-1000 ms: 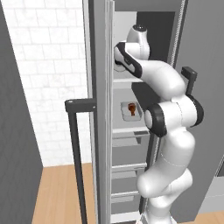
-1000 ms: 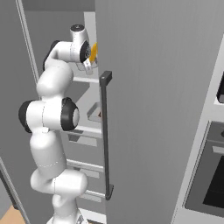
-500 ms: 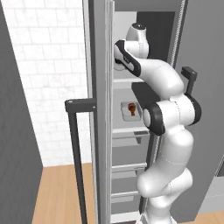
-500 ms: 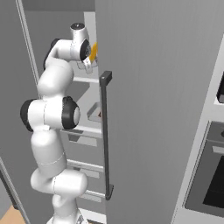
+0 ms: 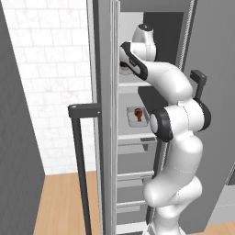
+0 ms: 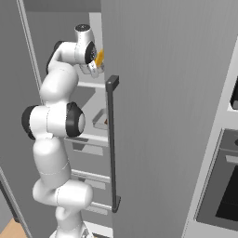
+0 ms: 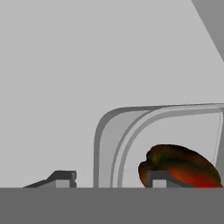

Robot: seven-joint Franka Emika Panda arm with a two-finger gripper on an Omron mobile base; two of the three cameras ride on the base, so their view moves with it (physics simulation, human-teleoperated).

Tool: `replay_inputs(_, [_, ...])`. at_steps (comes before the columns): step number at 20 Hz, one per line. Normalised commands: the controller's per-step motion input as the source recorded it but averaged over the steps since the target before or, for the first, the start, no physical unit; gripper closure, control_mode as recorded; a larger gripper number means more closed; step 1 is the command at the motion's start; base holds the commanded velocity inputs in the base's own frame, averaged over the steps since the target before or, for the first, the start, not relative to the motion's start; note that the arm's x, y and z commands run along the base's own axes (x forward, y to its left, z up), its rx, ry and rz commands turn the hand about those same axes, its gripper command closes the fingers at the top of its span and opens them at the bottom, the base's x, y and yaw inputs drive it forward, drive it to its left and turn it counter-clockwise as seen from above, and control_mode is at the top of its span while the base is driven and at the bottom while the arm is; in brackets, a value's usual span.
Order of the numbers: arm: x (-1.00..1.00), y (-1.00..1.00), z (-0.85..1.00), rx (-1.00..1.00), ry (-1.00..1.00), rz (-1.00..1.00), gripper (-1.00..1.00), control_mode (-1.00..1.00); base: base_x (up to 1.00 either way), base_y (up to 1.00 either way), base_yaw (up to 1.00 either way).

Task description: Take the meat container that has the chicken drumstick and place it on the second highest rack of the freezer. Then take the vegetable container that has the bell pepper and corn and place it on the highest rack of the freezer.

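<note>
With my claw (image 7: 105, 178) parted astride the vegetable container (image 7: 131, 131) rim | bell pepper (image 7: 181, 168) just right of it, on highest rack (image 5: 131, 84) | light, rigid, slick tray; grip rim only.

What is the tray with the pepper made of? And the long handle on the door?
The tray looks like smooth clear plastic or glass: thin rounded rim. The bell pepper has glossy dark red skin. The door handle looks like matte black metal, though that is uncertain in a rendering.

The corn (image 6: 99, 57) is largely hidden behind the freezer (image 6: 162, 116) door edge; the bell pepper (image 7: 179, 168) is cut off below.
</note>
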Motion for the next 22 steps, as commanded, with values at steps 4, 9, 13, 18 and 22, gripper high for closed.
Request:
replay_inputs(4, [0.0, 0.0, 0.0, 0.0, 0.0, 0.0, -1.0, -1.0, 0.0, 0.0, 0.0])
replay_inputs(9, [-0.11, -0.08, 0.0, 0.0, -0.21, -0.12, -1.0, -1.0, 0.0, 0.0, 0.0])
replay_inputs(13, [-0.37, -0.08, 0.02, 0.05, -0.35, -0.19, -1.0, -1.0, 0.0, 0.0, 0.0])
replay_inputs(18, [-0.27, 0.0, 0.15, 0.05, -0.21, -0.14, -1.0, -1.0, 0.0, 0.0, 0.0])
replay_inputs(22, [-0.9, -0.23, 0.17, 0.03, -0.02, 0.0, -1.0, -1.0, 0.0, 0.0, 0.0])
